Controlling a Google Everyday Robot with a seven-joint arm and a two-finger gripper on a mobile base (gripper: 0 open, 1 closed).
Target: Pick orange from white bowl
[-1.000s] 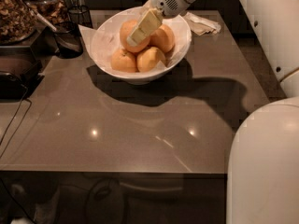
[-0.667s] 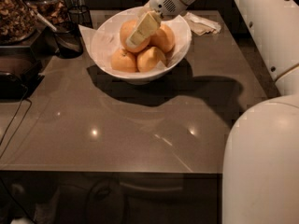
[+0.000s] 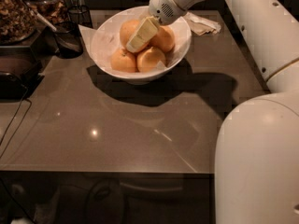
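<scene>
Tool (image 3: pixel 138 35) barely moved, still against top orange (image 3: pixel 124 29) in white bowl (image 3: pixel 100 37); can't tell its grip; I'd straddle orange fully before lifting.

Kitchen counter scene: a glossy grey countertop (image 3: pixel 140 129) carries a white bowl (image 3: pixel 103 45) heaped with oranges (image 3: pixel 152 59), with jars of dry food (image 3: pixel 14 13) crowding the upper left of the frame and a crumpled napkin (image 3: pixel 203 24) at the upper right. The robot's gripper (image 3: pixel 138 35) hangs over the bowl at top centre.
</scene>
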